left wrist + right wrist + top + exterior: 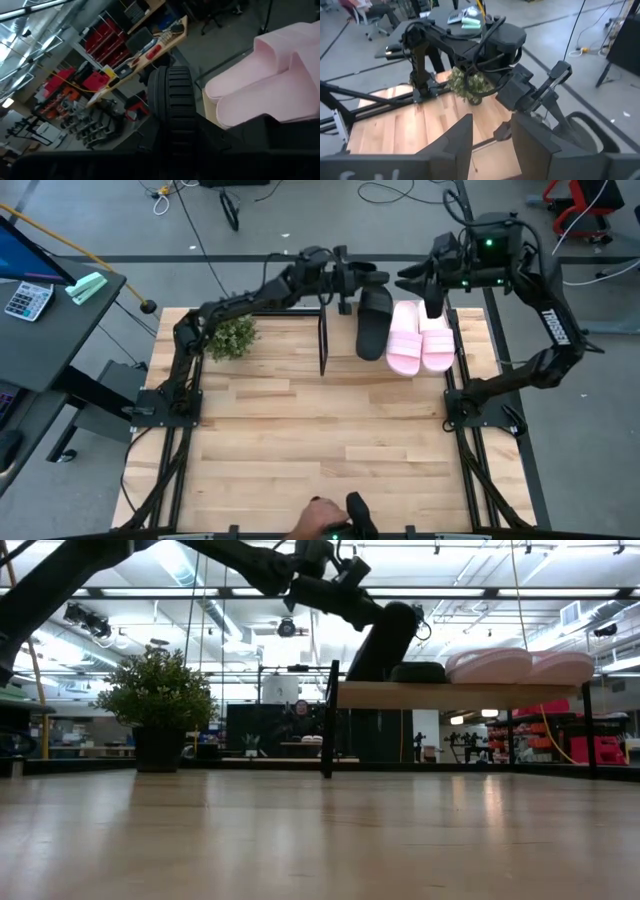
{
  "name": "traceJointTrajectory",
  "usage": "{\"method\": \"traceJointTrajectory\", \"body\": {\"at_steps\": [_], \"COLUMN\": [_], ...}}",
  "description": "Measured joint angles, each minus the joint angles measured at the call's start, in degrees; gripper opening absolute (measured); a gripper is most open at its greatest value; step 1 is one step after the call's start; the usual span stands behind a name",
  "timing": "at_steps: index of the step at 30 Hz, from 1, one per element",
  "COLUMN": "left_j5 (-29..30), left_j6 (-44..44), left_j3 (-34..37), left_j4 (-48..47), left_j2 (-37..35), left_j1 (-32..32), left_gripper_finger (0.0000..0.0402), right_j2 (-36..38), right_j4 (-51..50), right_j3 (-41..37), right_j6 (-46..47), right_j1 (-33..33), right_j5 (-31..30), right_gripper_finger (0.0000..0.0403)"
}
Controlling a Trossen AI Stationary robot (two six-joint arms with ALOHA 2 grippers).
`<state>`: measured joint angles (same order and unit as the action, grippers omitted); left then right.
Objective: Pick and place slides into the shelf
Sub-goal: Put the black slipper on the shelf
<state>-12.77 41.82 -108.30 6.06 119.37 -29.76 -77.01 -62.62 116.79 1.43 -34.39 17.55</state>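
My left gripper reaches over the table's far edge and is shut on a black slide. That slide stands steeply tilted at the left end of the shelf. A second dark, low shape lies flat on the plywood board beside it and looks like the other black slide. The two pale pink slides lie side by side on the board, soles down. My right gripper hovers open above the far ends of the pink slides and touches nothing. My left gripper holds the black slide by its raised far end, coming level from the table's left. In the left wrist view the ribbed sole runs forward from between the dark fingers, which hide the contact itself. The slide's lower end dips behind the shelf board.
A small potted plant stands on the table left of the shelf, close under the left arm. The shelf's black left upright rises between the plant and the slides. The wooden slatted tabletop stretches toward the near edge, where a camera mount sits.
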Motion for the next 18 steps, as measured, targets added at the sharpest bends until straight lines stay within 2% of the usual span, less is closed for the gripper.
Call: {"method": "traceJointTrajectory", "body": {"at_steps": [9, 18], "left_j5": [0.2, -1.2], "left_j6": [-0.6, -0.4], "left_j3": [0.9, 1.0], "left_j4": [0.0, -4.7], "left_j2": [-0.1, -3.9], "left_j1": [0.7, -1.0], "left_gripper_finger": [0.0083, 0.0082], "right_j2": [-1.1, -1.1], "right_j4": [-2.8, -5.1], "right_j3": [0.0, 0.0], "right_j6": [0.0, -1.7], "right_j1": [0.1, 0.1], "right_j5": [1.0, 2.3], "right_gripper_finger": [0.0139, 0.0139]}}
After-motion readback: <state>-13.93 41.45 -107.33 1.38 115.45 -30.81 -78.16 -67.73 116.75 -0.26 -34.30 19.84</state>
